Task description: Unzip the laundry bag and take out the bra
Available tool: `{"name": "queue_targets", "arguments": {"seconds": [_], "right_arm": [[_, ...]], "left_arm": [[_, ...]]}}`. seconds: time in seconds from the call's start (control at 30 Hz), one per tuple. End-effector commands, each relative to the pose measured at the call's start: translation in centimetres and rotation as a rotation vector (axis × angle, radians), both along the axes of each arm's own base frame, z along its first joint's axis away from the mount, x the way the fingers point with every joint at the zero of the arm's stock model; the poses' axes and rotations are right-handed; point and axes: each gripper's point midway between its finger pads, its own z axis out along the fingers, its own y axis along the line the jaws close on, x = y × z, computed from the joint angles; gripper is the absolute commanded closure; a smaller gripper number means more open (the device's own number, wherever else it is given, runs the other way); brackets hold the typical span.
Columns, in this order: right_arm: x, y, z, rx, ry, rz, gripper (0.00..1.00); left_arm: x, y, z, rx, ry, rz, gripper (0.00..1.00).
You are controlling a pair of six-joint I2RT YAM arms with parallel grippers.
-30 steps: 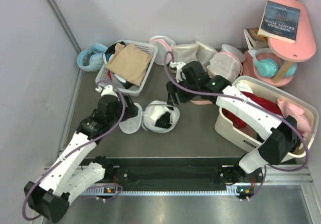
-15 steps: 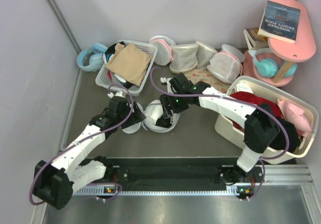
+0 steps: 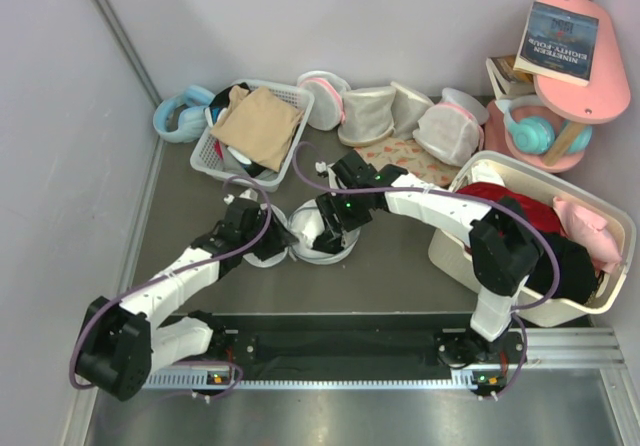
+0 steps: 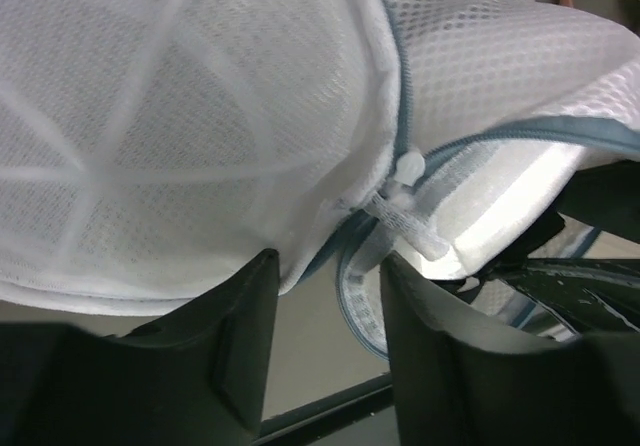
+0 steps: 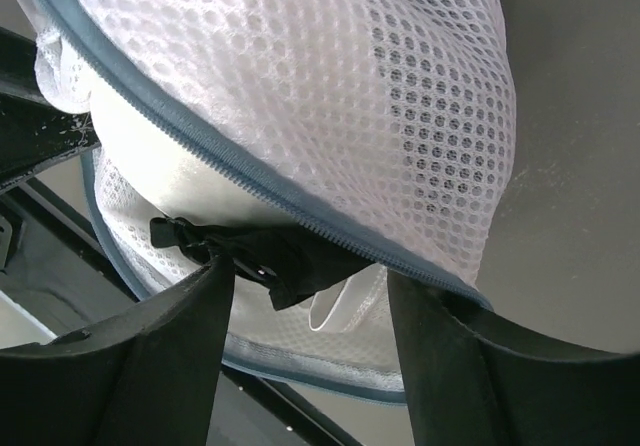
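The laundry bag [image 3: 304,220] lies unzipped on the dark table, its two white mesh halves spread apart. My left gripper [image 3: 272,242] is at the bag's left half. In the left wrist view the left gripper [image 4: 330,266] has its jaws apart, with the grey zipper rim [image 4: 358,301] hanging between the fingers [image 4: 240,336]. My right gripper [image 3: 335,228] hangs over the right half. In the right wrist view the black bra [image 5: 275,258] pokes from the bag's mouth [image 5: 300,96], between the wide-apart jaws of the right gripper [image 5: 310,276] and against the left finger [image 5: 190,346].
A white slatted basket [image 3: 222,142] with tan cloth stands at the back left, beside blue headphones [image 3: 180,114]. Pink-trimmed mesh bags [image 3: 372,112] line the back. A white bin [image 3: 470,266] holding a red garment [image 3: 515,211] is on the right. A pink stand [image 3: 585,91] carries a book.
Both arms have closed in on the bag: the left gripper slid right to its left half with its jaws narrowing, and the right gripper dropped down-left onto its mouth.
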Motion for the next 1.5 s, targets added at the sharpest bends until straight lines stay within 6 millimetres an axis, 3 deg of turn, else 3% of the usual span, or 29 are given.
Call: {"name": "queue_targets", "arguments": {"seconds": [0.0, 0.13, 0.23, 0.3, 0.37, 0.73, 1.1, 1.17, 1.27, 1.4, 1.47], "right_arm": [[1.2, 2.1, 1.9, 0.072, -0.064, 0.028, 0.42], [1.5, 2.3, 2.7, 0.086, -0.088, 0.030, 0.73], [1.6, 2.1, 3.1, 0.079, -0.102, 0.026, 0.85], [1.8, 1.7, 3.4, 0.063, -0.124, 0.023, 0.89], [2.1, 1.2, 3.9, 0.045, -0.155, 0.021, 0.99], [2.0, 1.2, 10.3, 0.091, -0.308, 0.038, 0.98], [0.5, 3.5, 19.3, 0.327, -0.414, 0.068, 1.00], [0.6, 3.7, 18.9, 0.339, -0.411, 0.055, 1.00], [0.8, 4.1, 16.3, 0.287, -0.363, 0.059, 1.00], [0.8, 5.4, 11.5, 0.196, -0.281, 0.092, 1.00], [0.9, 5.9, 11.0, 0.192, -0.271, 0.100, 1.00]], "left_arm": [[1.5, -1.3, 1.8, -0.082, -0.083, -0.004, 0.60], [1.7, -1.1, 2.4, -0.084, -0.103, 0.007, 0.81], [1.6, -0.7, 2.6, -0.069, -0.112, 0.021, 0.97], [1.4, -0.4, 3.1, -0.065, -0.126, 0.027, 1.00], [1.4, -0.1, 3.6, -0.060, -0.146, 0.036, 1.00], [0.8, 1.0, 6.0, -0.037, -0.227, 0.038, 1.00], [1.3, 1.3, 8.6, 0.079, -0.297, -0.033, 1.00], [1.3, 1.1, 8.8, 0.091, -0.318, -0.056, 1.00], [1.3, 0.2, 9.5, 0.090, -0.361, -0.098, 1.00], [0.6, -1.9, 9.7, 0.087, -0.396, -0.186, 1.00], [0.4, -2.3, 9.4, 0.130, -0.417, -0.212, 1.00]]}}
